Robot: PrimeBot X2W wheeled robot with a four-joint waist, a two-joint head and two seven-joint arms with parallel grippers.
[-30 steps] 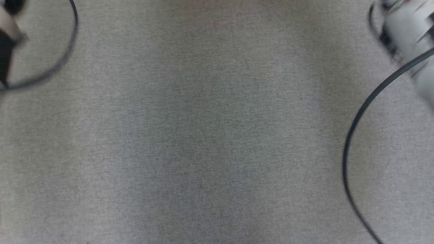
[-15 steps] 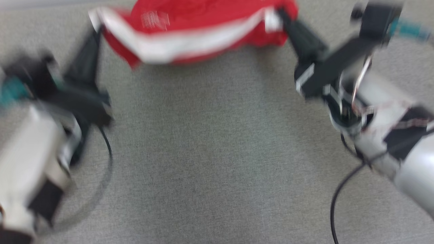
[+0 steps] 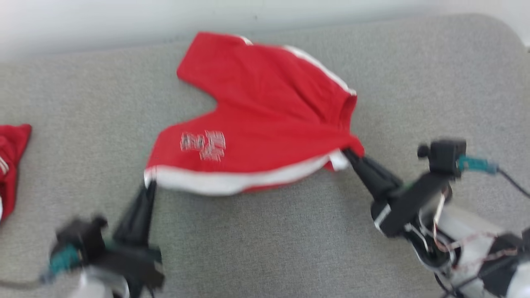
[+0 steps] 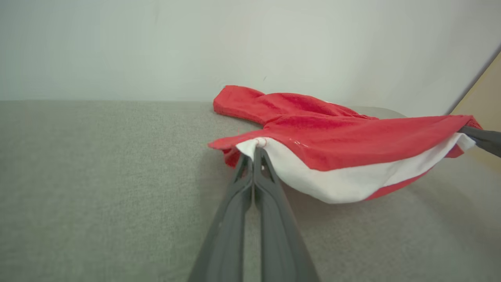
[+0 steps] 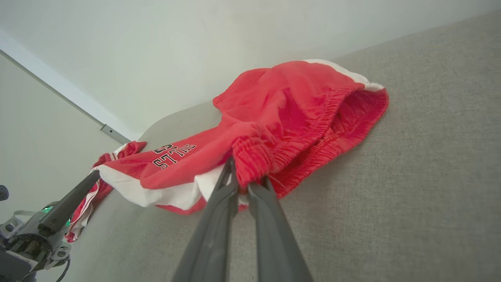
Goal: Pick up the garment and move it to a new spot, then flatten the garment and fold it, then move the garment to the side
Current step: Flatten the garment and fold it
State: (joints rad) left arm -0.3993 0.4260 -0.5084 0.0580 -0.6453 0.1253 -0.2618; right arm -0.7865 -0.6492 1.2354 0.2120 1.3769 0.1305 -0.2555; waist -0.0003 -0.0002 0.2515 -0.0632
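While both pincers are clamping onto the red shorts [image 3: 265, 124], the garment is sitting mid-way across the grey fabric-covered bench [image 3: 256, 248], toward its back edge by the pale wall [image 3: 124, 20]. The left pincer [image 3: 150, 184] is closed tight and pinching the near-left corner of the shorts, right where the white band [image 3: 232, 184] is ending; in the left wrist view its two fingers are pressing flat together on that white edge. The right pincer [image 3: 345, 152] is almost fully closed and gripping the bunched elastic waistband [image 5: 254, 156] at the near-right corner, with red cloth squeezing out between its fingertips in the right wrist view. Between the two grips the white-banded front edge is hanging slack and sagging, raised off the bench and casting a shadow under it. The far part of the shorts is resting on the bench, one leg pointing toward the wall. Lettering [image 3: 203, 145] is showing on the red cloth just above the white band, too blurred to read in the head view. A second red garment [image 3: 10, 165] is lying at the far left of the bench, well apart from the shorts.
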